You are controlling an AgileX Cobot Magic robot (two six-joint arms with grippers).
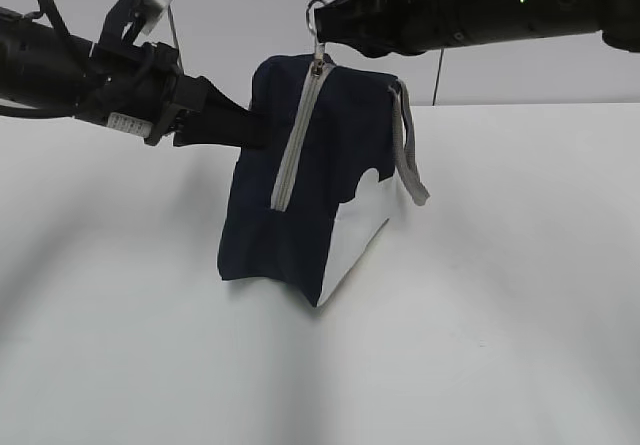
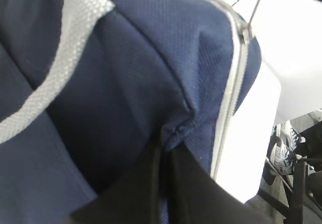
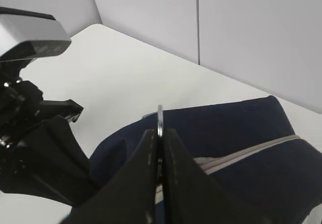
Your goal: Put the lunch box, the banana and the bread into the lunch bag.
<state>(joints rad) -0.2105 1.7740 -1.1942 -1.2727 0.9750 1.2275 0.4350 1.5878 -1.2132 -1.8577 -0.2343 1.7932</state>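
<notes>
Navy lunch bag (image 1: 300, 195) stood at frame centre; left gripper (image 1: 255, 130) pinched its fabric, right gripper (image 1: 322, 40) clamped the zipper ring (image 1: 314, 13).

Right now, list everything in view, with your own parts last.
lunch bag: one, navy blue with white end panel, standing on the table at centre, zipped shut
zipper: one, grey, running down the bag's near face
zipper ring: one, metal, at the bag's top
handle: one seen here, grey webbing, hanging on the bag's right side
table: one, white
left tool: one, black, shut on the bag's fabric
right tool: one, black, shut on the zipper ring
</notes>
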